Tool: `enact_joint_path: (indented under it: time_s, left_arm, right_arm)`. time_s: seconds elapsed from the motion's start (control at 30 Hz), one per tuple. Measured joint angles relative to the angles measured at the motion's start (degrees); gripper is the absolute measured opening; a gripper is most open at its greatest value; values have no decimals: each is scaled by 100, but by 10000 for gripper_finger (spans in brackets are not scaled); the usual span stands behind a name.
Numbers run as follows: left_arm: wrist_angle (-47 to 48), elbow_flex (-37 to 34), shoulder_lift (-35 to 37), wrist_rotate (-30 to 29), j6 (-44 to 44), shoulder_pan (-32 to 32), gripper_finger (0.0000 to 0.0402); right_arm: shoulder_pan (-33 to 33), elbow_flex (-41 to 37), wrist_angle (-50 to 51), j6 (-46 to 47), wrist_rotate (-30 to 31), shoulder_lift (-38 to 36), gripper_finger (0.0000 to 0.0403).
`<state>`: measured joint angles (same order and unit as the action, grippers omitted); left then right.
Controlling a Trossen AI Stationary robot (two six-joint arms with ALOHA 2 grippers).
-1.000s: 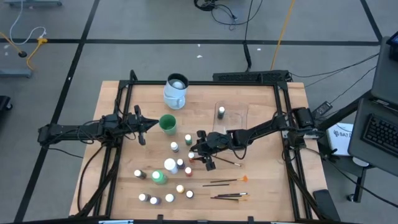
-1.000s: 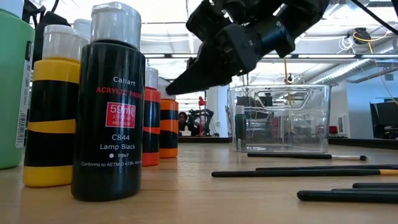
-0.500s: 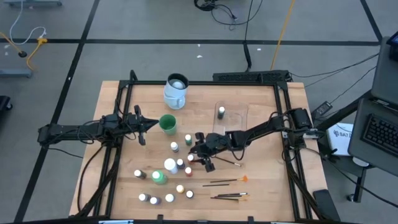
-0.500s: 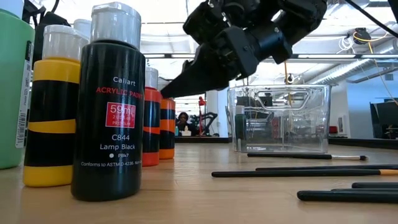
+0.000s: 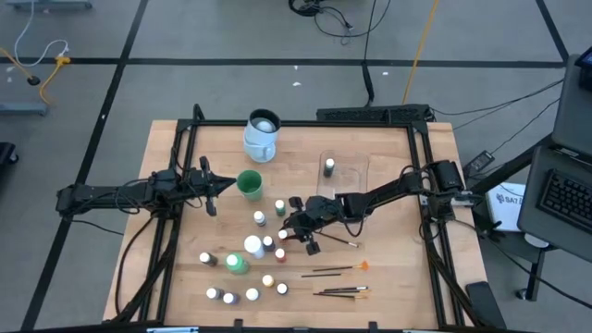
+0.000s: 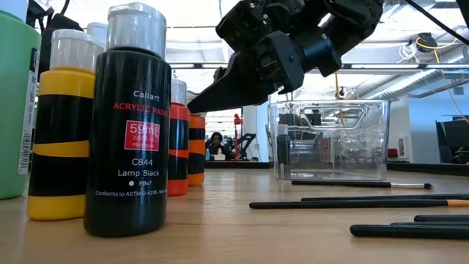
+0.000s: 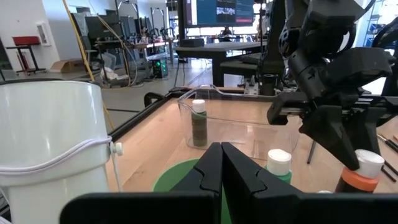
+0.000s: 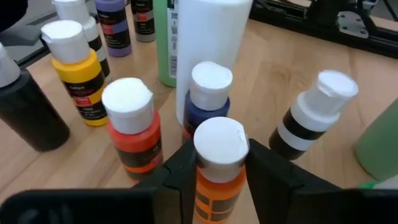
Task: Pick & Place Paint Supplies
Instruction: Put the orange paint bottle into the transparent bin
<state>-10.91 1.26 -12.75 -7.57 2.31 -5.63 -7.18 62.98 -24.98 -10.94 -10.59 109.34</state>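
Orange paint fills the small white-capped bottle (image 8: 217, 163) that sits between the two dark fingers (image 8: 268, 180) of the right pincer (image 5: 289, 232), and in the right wrist view both fingers press against its neck just under the cap, so the pincer is clamped on it while the bottle stands upright on the wooden bench (image 5: 388, 268) near the middle. Just beside it stand a red-orange white-capped bottle (image 8: 132, 127), a dark blue white-capped bottle (image 8: 208, 93) and a black-and-white banded bottle (image 8: 314, 118), with a yellow bottle (image 8: 78, 71) and a tall white bottle (image 8: 208, 43) a little farther off. From the low view the right pincer (image 6: 220, 92) reaches down over the orange-and-black bottles behind a black bottle (image 6: 135, 125) labelled Lamp Black. Thin dark-handled brushes (image 5: 340, 291) lie on the near right part of the bench. Farther back on the right stands a clear rectangular plastic tub (image 5: 342, 171) with one small dark bottle (image 5: 329, 166) upright inside it. The left pincer (image 5: 215, 188) hovers at the left side of the bench, just beside a round green cup (image 5: 249, 184), its fingers (image 7: 211, 171) pressed together on nothing. A white-and-pale-blue mug (image 5: 262, 134) stands at the far edge.
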Motion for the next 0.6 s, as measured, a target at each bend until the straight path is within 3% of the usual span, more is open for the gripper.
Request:
enact_joint_path:
  time_s: [0.17, 0.4, 0.47, 0.6]
  left_arm:
    - [0, 0, 0, 0, 0, -2, 5]
    - [2, 0, 0, 0, 0, 0, 5]
    - [2, 1, 1, 0, 0, -1, 5]
    - [2, 0, 0, 0, -2, 0, 5]
  right_arm:
    - [-4, -3, 36, -39, 177, -115, 103]
    - [-4, 0, 711, -142, 451, -1249, 103]
    - [-34, 1, 1155, -171, 775, -1746, 103]
    - [-81, 2, 2076, -242, 2089, -2803, 104]
